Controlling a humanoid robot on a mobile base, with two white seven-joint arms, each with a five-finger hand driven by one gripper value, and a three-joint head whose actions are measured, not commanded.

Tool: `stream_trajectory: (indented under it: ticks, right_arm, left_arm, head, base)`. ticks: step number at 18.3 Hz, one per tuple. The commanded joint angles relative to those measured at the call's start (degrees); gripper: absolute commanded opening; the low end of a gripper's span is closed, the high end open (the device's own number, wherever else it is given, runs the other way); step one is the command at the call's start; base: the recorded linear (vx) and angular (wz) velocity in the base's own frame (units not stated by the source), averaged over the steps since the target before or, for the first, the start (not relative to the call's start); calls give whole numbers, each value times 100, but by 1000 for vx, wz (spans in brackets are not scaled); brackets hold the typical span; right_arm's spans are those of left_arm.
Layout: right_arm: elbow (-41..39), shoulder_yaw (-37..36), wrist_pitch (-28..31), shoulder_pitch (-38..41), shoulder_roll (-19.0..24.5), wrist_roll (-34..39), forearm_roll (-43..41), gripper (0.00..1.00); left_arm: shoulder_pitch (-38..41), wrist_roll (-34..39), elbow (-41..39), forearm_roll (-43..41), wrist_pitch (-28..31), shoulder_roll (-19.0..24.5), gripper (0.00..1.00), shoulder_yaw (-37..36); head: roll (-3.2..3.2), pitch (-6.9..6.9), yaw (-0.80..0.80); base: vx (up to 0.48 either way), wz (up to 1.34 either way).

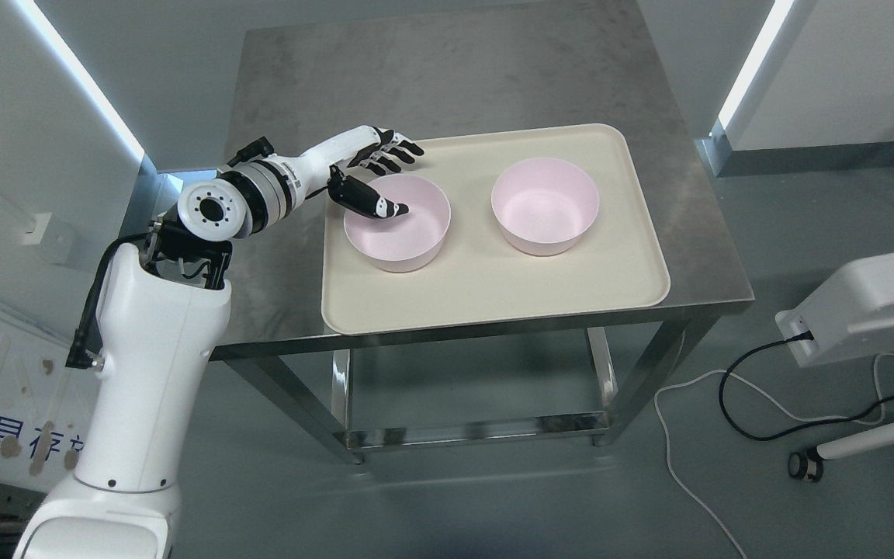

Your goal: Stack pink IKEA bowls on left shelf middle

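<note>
Pink bowls upright, mouths up

Left arm enters from lower left; upper arm rises near-vertical, bends at the elbow, forearm runs up and to the right; wrist roughly level, rolled so the palm faces right and down; left hand spread, four fingers extended and fanned to the right, slightly curled at the tips; thumb splayed well apart from them, pointing right and down; nothing gripped; right arm not in view.
</note>
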Motion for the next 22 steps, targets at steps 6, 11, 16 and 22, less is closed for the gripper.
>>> stream_trajectory:
  ticks: [6, 11, 16, 22]
  right_arm:
    - [0, 0, -4, 0, -100, -8, 0, 100]
    - [0, 0, -4, 0, -100, 1, 0, 100]
    - [0, 0, -4, 0, -100, 1, 0, 100]
    - [0, 0, -4, 0, -100, -8, 0, 100]
  left_arm:
    - [-165, -363, 77, -45, -675, 88, 46, -177]
    - [-130, -293, 349, -388, -939, 326, 45, -283]
    - [-103, -205, 420, -397, -1615, 274, 17, -230]
    - [151, -39, 463, -414, -1818, 72, 18, -292]
  head:
    - [0, 0, 0]
    - [0, 0, 0]
    - [0, 0, 0]
    - [0, 0, 0]
  base:
    - [0, 0]
    - [0, 0]
    - [0, 0]
    - [0, 0]
